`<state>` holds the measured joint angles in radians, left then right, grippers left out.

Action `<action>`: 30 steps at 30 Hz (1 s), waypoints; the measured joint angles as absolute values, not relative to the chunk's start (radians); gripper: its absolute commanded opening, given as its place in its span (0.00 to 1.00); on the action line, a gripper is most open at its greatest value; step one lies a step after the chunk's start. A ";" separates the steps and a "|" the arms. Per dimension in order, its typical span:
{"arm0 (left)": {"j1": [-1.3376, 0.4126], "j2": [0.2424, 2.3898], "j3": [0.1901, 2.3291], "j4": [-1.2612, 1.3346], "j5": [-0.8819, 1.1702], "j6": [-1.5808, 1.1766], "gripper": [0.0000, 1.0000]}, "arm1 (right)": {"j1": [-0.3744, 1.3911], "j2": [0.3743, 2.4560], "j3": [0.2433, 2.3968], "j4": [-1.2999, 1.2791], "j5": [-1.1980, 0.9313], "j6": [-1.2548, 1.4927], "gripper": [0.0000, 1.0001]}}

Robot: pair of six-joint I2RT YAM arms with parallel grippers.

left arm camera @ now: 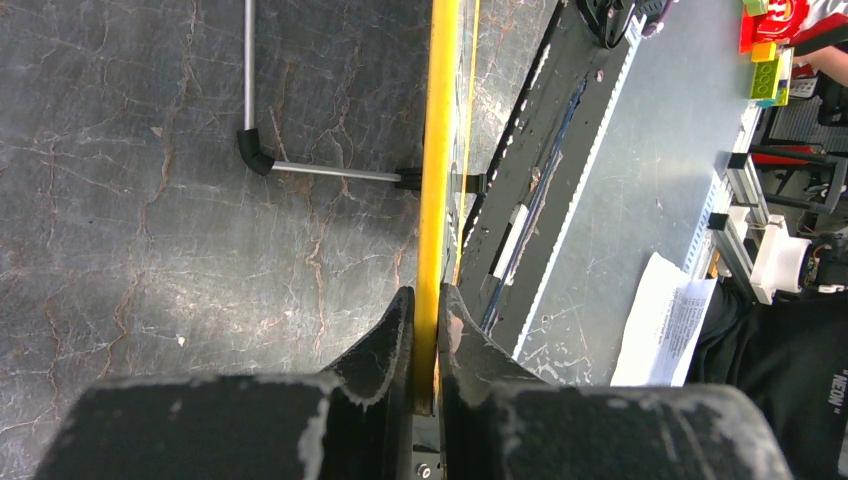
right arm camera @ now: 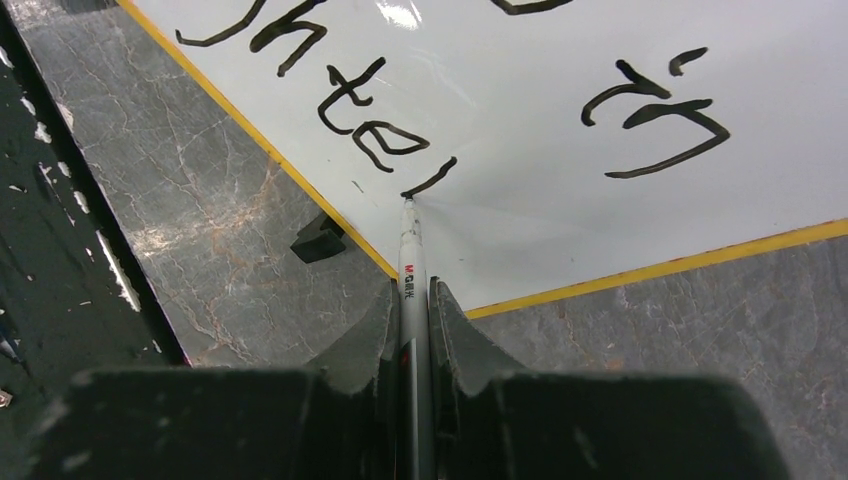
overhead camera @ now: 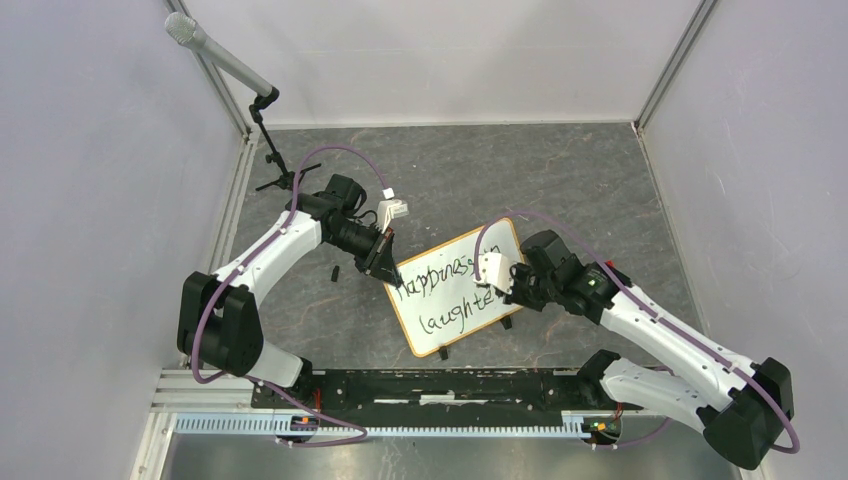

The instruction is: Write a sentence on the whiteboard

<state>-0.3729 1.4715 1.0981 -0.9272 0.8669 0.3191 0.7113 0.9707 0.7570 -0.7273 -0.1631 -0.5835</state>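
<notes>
The whiteboard (overhead camera: 455, 290) lies tilted on the dark marble table, its frame showing yellow in the wrist views. My left gripper (overhead camera: 385, 262) is shut on its upper-left edge, and the frame (left arm camera: 437, 150) runs straight out from between the jaws (left arm camera: 427, 300). My right gripper (right arm camera: 414, 290) is shut on a grey marker (right arm camera: 411, 255). The marker's tip touches the board (right arm camera: 560, 120) at the end of a fresh stroke after "laughte". The sentence (overhead camera: 448, 295) runs in two dark handwritten lines, and its last letters (right arm camera: 360, 110) show close up.
A microphone (overhead camera: 215, 50) on a stand rises at the back left. A small black piece (overhead camera: 335, 272) lies on the table left of the board. Black clip feet (right arm camera: 318, 240) sit on the board's near edge. A black rail (overhead camera: 430, 388) spans the front.
</notes>
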 measured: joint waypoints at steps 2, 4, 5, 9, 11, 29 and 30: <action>-0.373 1.472 1.098 -0.927 0.867 0.319 0.02 | 0.711 0.971 0.763 -0.727 -0.157 -0.580 0.00; -0.373 1.472 1.098 -0.927 0.867 0.319 0.03 | 0.710 0.971 0.770 -0.721 -0.152 -0.577 0.00; -0.373 1.472 1.098 -0.927 0.867 0.319 0.02 | 0.708 0.971 0.774 -0.718 -0.151 -0.576 0.00; -0.373 1.472 1.098 -0.927 0.867 0.319 0.02 | 0.700 0.971 0.783 -0.711 -0.145 -0.573 0.00; -0.373 1.472 1.098 -0.927 0.867 0.319 0.02 | 0.697 0.971 0.784 -0.709 -0.144 -0.572 0.00; -0.373 1.471 1.098 -0.927 0.867 0.319 0.02 | 0.658 0.975 0.801 -0.725 -0.157 -0.585 0.00; -0.373 1.471 1.098 -0.927 0.867 0.319 0.02 | 0.657 0.973 0.802 -0.727 -0.167 -0.590 0.00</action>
